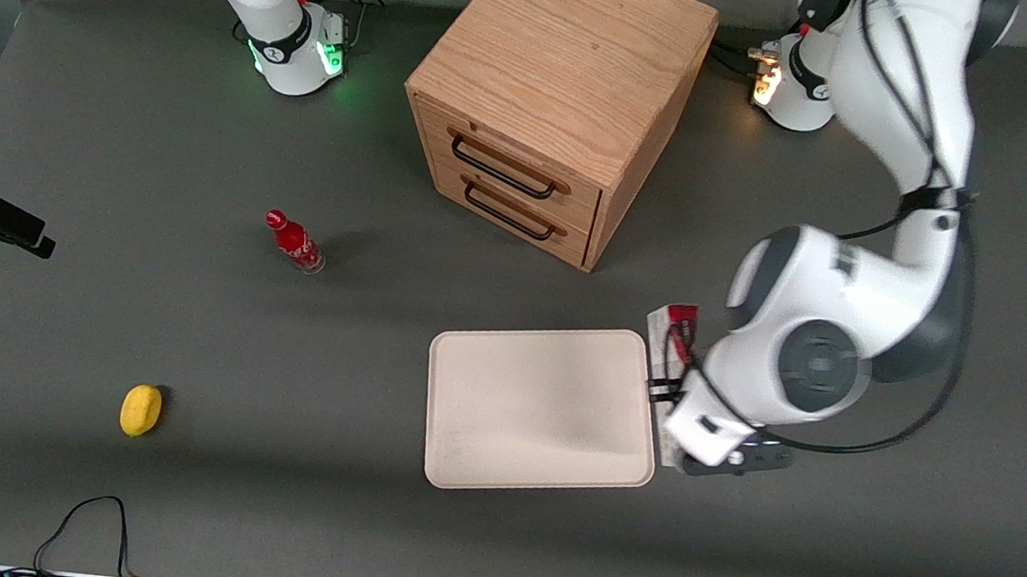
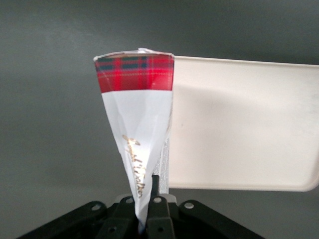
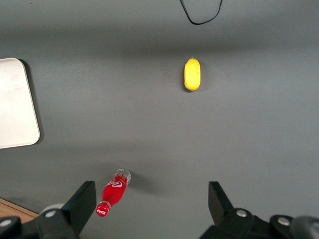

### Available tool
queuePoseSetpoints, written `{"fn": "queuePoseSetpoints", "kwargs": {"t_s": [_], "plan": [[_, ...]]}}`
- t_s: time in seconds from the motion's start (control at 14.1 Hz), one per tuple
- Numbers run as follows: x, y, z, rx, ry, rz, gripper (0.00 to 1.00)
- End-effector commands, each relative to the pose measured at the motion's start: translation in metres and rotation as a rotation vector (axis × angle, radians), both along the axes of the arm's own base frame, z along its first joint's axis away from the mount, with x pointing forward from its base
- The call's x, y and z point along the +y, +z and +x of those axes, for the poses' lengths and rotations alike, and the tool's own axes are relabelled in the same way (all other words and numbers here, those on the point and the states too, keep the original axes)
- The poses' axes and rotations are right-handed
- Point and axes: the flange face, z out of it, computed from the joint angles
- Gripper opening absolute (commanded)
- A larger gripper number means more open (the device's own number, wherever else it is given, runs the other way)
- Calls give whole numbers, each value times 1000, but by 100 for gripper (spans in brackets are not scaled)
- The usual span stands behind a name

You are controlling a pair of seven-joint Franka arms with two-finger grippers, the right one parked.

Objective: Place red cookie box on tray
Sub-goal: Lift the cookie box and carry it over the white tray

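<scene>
The red cookie box (image 1: pixel 677 326) is a slim carton with a red tartan end and white panels. It lies just beside the short edge of the cream-white tray (image 1: pixel 540 409) that faces the working arm's end of the table. My left gripper (image 1: pixel 664 390) is shut on the box near its middle. In the left wrist view the box (image 2: pixel 135 119) sticks out from between the fingers of the gripper (image 2: pixel 145 211), its wall pinched flat, with the tray (image 2: pixel 239 129) right beside it. I cannot tell whether the box is touching the table.
A wooden two-drawer cabinet (image 1: pixel 555 104) stands farther from the front camera than the tray. A small red bottle (image 1: pixel 295 242) and a yellow lemon (image 1: pixel 141 410) lie toward the parked arm's end of the table. A black cable (image 1: pixel 91 521) lies near the front edge.
</scene>
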Motion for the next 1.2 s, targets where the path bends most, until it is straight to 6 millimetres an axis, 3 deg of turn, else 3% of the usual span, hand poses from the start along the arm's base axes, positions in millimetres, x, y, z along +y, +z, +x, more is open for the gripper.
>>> {"fn": "queuePoseSetpoints", "kwargs": {"t_s": [0.0, 0.14, 0.42, 0.92, 0.99, 1.06, 1.13], "plan": [[-32, -52, -11, -43, -10, 91, 0], [-46, -84, -20, -81, -48, 105, 0], [-50, -127, -30, -88, -47, 88, 0], [-49, -144, -29, -106, -1, 72, 3], [-48, -143, -28, -110, 0, 73, 71], [-46, -141, -26, -116, -10, 77, 100], [-43, -135, -24, -124, -12, 76, 100]]}}
